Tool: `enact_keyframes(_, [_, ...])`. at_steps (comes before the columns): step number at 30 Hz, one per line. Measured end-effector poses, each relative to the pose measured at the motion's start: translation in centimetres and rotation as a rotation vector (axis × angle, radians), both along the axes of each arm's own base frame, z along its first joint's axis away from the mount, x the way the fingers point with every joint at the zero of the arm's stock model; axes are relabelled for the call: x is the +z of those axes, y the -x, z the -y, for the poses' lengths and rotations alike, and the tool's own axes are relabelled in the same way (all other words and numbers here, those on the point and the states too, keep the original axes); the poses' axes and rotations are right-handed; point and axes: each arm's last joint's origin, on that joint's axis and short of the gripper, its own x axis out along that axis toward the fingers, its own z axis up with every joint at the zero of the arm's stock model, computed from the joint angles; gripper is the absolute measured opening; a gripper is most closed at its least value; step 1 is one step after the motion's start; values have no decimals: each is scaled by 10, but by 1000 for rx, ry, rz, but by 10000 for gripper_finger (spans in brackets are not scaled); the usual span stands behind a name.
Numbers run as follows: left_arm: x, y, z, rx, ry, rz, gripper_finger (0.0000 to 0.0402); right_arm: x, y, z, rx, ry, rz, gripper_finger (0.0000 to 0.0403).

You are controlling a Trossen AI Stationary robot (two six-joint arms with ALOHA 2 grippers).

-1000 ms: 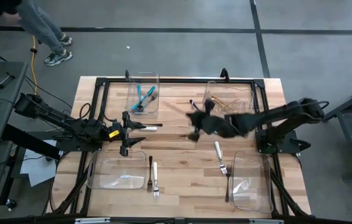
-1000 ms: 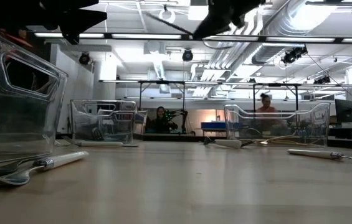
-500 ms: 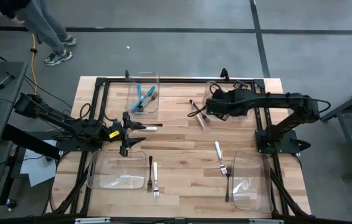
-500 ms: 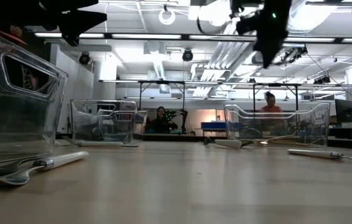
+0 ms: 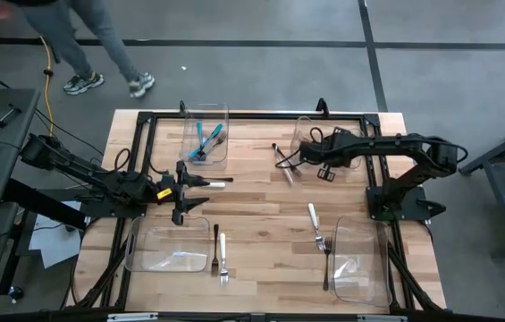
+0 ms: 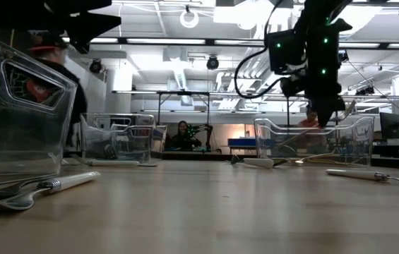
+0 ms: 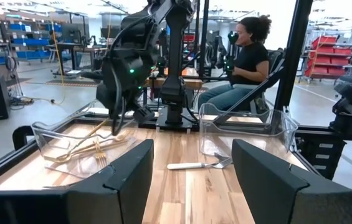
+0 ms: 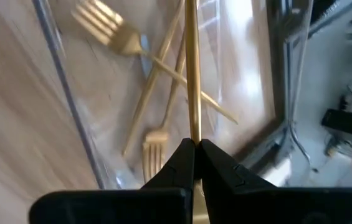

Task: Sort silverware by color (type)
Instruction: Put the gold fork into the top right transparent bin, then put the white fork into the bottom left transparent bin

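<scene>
My right gripper hangs slanted down over the far right clear bin, shut on a gold utensil. More gold forks lie in that bin. Teal utensils lie in the far left bin. White-handled forks and dark steel pieces lie flat on the wood table. My left gripper waits open and level at the table's left, holding nothing. My right gripper pinches the gold utensil's thin shaft between its two fingertips. The fingers slant down from above, and the shaft runs on past them along their line, over the forks in the bin. Which end is gripped is hidden by the fingers.
Two clear bins stand at the near left and near right. A black frame runs around the table. A person walks on the floor beyond the far left corner; others sit in the room behind.
My right gripper has swung from over the table's middle toward the far right bin, has sunk and has tipped its fingers steeply down, staying shut on the gold utensil. The person beyond the far edge has walked to the right.
</scene>
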Motion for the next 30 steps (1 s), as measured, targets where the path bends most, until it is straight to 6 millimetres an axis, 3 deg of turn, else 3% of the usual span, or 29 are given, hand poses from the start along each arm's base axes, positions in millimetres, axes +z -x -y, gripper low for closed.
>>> enact_keyframes(9, [0,0,0,0,-1,-4,211,-5,-5,19,-4,-9,116,5])
enact_keyframes(22, [0,0,0,0,-1,-4,211,-4,-4,19,-31,-4,121,82])
enact_keyframes(26, [0,0,0,0,-2,-4,211,9,-3,19,-53,33,73,97])
enact_keyframes(30, [0,0,0,0,-3,-4,211,35,1,10,-63,69,98,108])
